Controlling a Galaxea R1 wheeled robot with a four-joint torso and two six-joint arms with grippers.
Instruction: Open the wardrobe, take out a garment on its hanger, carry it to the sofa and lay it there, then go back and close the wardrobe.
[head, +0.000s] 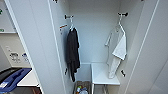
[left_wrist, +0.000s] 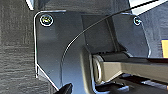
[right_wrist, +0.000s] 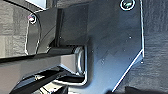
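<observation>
The wardrobe (head: 95, 37) stands open straight ahead, its left door (head: 35, 45) and right door (head: 150, 50) swung out toward me. On the right inside wall the garment (head: 117, 47), a long white short-sleeved shirt, hangs on its thin white hanger (head: 121, 24) from a black hook (head: 123, 14). A black shirt (head: 72, 52) hangs from a hook on the left inside wall. Both wrist views look down past the robot's own dark plate at dark carpet (left_wrist: 15, 50).
A white shelf (head: 102, 73) sits low in the wardrobe under the white shirt. A bin with small items (head: 82, 88) stands on the wardrobe floor beside it. A blue and black object (head: 12, 78) lies at the lower left, outside the left door.
</observation>
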